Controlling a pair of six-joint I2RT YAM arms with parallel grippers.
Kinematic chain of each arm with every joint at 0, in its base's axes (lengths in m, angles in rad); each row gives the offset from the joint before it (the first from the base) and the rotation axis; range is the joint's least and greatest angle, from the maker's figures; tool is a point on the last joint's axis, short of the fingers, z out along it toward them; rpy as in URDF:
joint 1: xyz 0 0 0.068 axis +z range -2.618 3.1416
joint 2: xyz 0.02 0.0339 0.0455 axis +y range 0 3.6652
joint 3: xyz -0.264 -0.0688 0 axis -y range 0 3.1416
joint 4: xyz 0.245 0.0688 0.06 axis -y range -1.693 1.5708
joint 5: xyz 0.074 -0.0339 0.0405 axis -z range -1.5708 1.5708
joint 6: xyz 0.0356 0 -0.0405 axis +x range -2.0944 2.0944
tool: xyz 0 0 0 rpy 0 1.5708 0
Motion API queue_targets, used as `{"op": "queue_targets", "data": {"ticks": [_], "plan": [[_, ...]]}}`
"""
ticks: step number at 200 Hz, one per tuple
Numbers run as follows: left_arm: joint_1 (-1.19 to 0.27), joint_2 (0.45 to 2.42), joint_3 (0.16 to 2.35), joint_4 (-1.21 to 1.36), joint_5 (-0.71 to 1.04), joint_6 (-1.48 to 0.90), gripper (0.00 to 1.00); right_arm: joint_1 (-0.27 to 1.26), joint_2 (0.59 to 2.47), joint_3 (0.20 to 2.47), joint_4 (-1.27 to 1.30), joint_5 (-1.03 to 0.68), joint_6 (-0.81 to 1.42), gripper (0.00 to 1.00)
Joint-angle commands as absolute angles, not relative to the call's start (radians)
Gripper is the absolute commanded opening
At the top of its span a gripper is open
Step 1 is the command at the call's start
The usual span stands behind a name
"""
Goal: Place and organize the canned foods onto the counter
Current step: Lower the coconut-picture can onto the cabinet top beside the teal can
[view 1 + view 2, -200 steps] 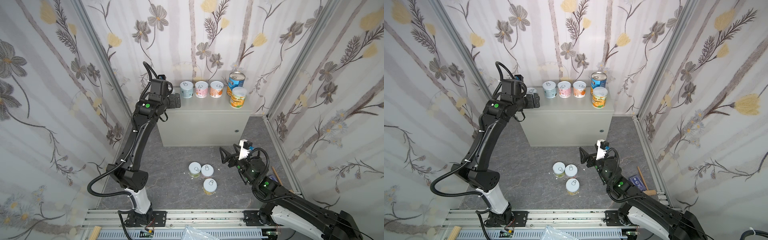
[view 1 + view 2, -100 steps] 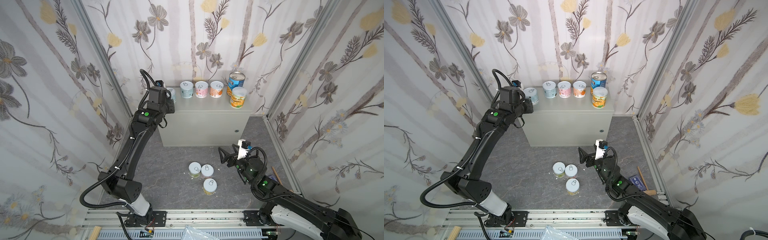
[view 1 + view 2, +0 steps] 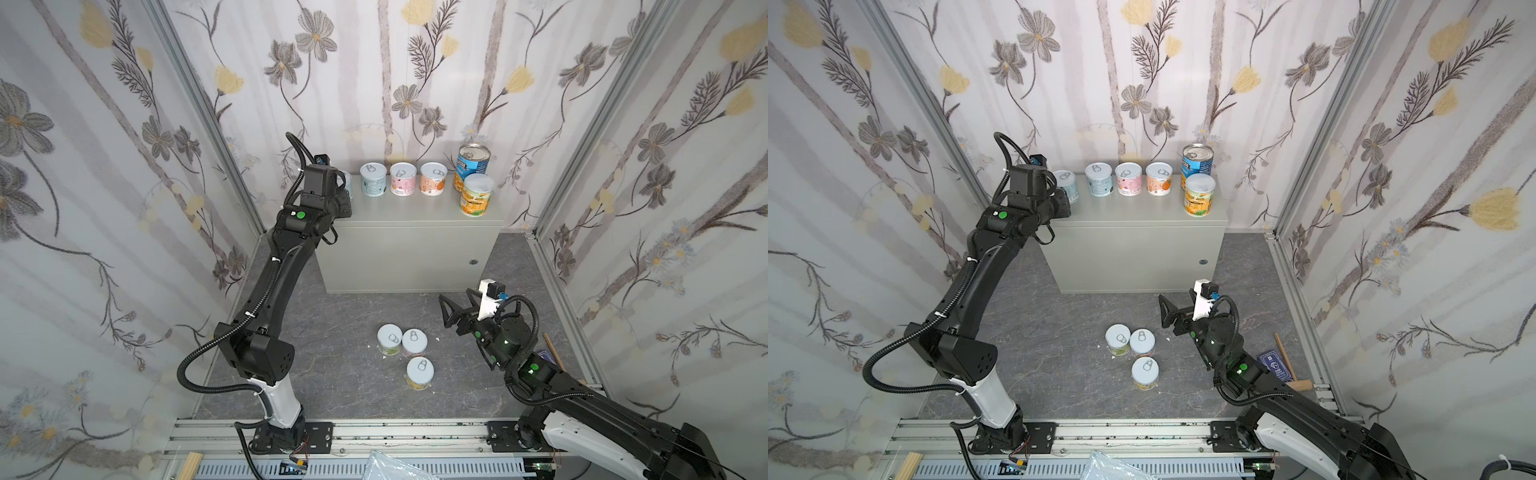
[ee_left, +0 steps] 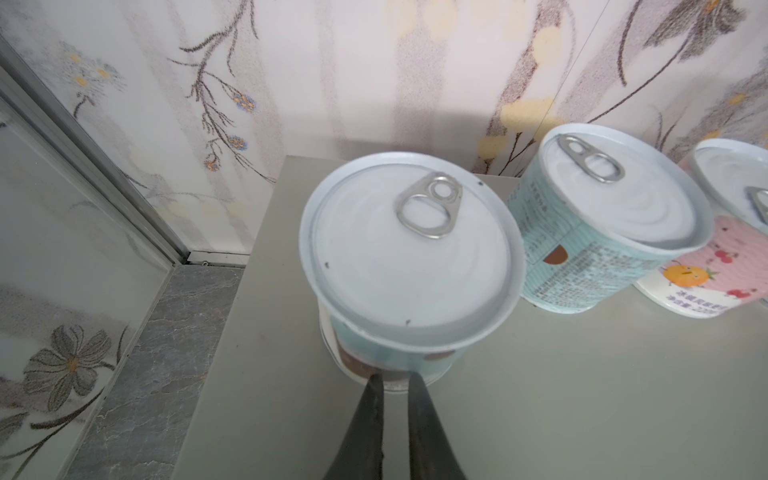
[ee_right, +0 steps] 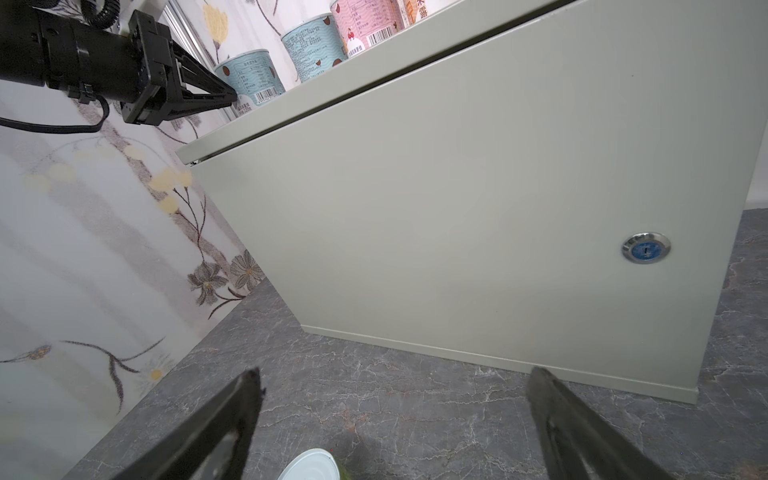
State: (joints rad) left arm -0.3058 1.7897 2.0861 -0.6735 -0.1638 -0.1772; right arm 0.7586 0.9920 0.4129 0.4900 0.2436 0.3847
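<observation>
1. Far left on the counter point(image 3: 409, 210): left gripper point(image 4: 392, 380) has its jaws pinched together and grips nothing. Its tips sit at the base of the leftmost teal can point(image 4: 409, 253); can't tell if they touch it.
2. Leftmost teal can stands upright at the counter's left end, by the back wall, white pull-tab lid up. Both top views hide part of it behind the left wrist.
3. Just right of it, with a small gap, comes the second teal can point(image 3: 372, 178), then the pink can point(image 3: 402, 178), then the peach can point(image 3: 433, 178). All are upright in one row along the back edge, close together but apart.
4. Further right, the blue-labelled can point(image 3: 473, 160) is taller, has a metal top and stands at the back right corner. The orange-yellow can point(image 3: 477, 195) with a pale plastic lid stands just in front of it. Touching or not: can't tell.
5. Counter door has a round lock point(image 5: 645, 248) low on its right side.
6. On the dark marbled floor point(image 3: 332, 332) in front of the counter are three short cans, all upright. Floor can one point(image 3: 389, 338) and floor can two point(image 3: 414, 341) stand side by side, touching. Floor can three point(image 3: 419, 372) stands just beside them, nearer the arm bases.
7. Right of those, the right gripper point(image 3: 455, 297) has its jaws spread wide and empty. It sits low over the floor, facing the counter door and apart from it.
</observation>
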Motion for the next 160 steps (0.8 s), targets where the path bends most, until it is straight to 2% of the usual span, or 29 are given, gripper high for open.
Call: {"op": "queue_targets", "data": {"ticks": [1,160], "plan": [[-0.303,1.815,2.124,-0.700,-0.152,-0.188,0.14,0.758,0.986,0.408,0.498,0.268,0.397,1.00],[-0.297,1.978,2.342,-0.792,-0.166,-0.166,0.14,0.759,0.980,0.414,0.485,0.278,0.397,1.00]]}}
